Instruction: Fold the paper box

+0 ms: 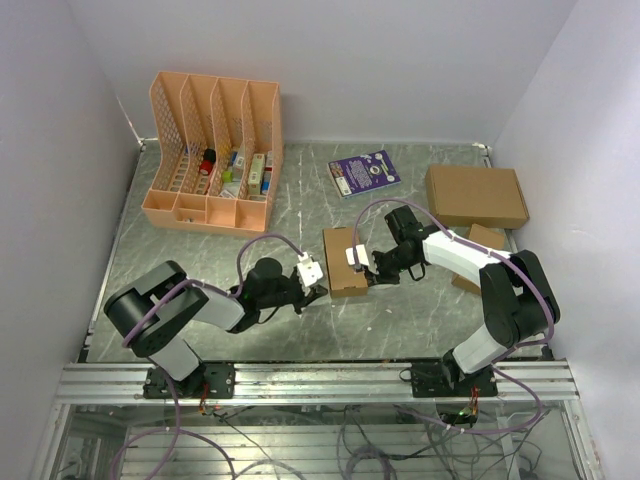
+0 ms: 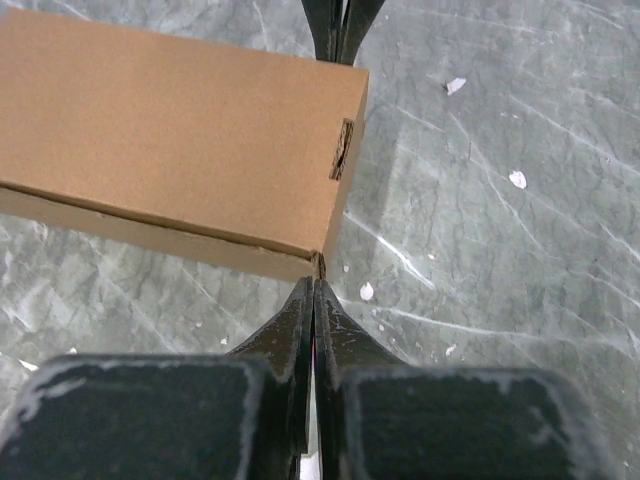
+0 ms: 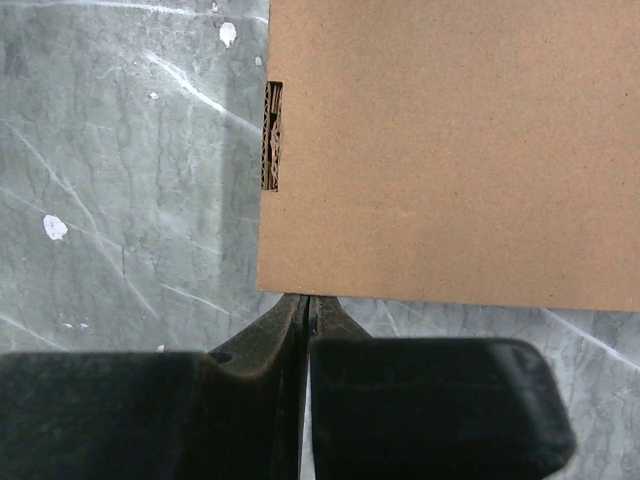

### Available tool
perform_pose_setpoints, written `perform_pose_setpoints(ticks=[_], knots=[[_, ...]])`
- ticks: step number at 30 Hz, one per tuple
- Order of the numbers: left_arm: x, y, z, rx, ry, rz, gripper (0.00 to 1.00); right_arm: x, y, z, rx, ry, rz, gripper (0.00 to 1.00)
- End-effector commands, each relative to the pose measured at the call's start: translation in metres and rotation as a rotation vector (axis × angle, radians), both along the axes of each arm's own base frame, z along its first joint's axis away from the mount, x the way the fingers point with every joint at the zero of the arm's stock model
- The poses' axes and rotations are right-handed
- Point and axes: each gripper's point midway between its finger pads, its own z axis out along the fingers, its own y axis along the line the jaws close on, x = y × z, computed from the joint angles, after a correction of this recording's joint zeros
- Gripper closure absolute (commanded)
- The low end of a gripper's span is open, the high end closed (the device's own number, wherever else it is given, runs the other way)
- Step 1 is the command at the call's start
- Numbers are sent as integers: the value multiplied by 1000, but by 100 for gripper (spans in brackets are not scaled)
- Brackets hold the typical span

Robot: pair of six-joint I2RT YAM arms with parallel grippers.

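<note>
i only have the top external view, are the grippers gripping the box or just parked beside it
observer: Left gripper is shut on nothing; its tips sit at a corner of the paper box.
operator: and the right one
observer: Right gripper is shut too, empty, tips at the box's edge near a corner.
operator: box closed up?
observer: Its top lies flat; a small slot in one edge shows corrugated cardboard.

Grey marbled table [image 1: 200, 262]: items on surface.
The paper box [image 1: 344, 262] lay centrally; pink file organiser [image 1: 213, 150] rear left; purple booklet [image 1: 364, 172] behind; large cardboard box [image 1: 476, 195] and small carton [image 1: 487, 237] at right.
</note>
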Motion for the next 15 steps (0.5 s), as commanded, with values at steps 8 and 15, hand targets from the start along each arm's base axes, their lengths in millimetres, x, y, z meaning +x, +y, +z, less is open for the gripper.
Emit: perform_pose_setpoints(ticks=[8,15], knots=[[14,-20,24,-74,-69,-38,93,-8,6,1,35,18,20,100],[15,-33,32,-115,-62,-63,93,-13,13,2,57,35,30,100]])
